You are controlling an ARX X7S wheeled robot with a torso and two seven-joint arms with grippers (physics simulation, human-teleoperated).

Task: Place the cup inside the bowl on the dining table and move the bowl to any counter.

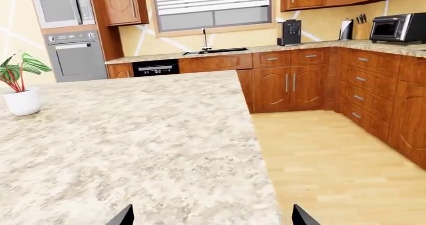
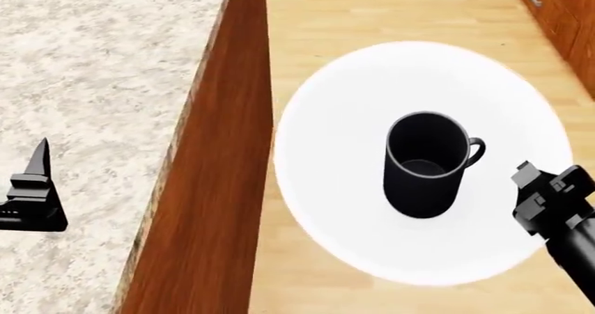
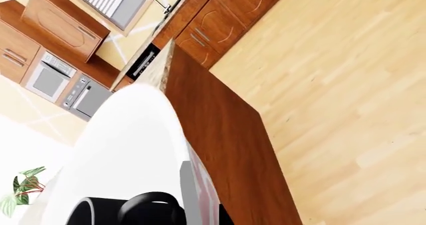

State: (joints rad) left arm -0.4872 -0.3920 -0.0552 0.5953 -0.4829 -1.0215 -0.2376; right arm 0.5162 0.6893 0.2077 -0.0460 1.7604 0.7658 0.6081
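1. One left gripper [image 2: 33, 202] hovers over the dining table [image 2: 102, 84], fingers spread apart and holding nothing.
2. Right of the table's wooden side, the bowl [image 2: 335, 154] hangs above the floor [image 2: 372, 14], clear of the tabletop, opening upward.
3. Inside it the cup [image 2: 425, 164] stands upright, long axis vertical, handle pointing right.
4. Rightmost, the right gripper [image 2: 548, 195] clamps the bowl's rim.

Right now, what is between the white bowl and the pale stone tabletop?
In the head view, the table's brown wooden side panel and a strip of wood floor separate the bowl from the dining table.
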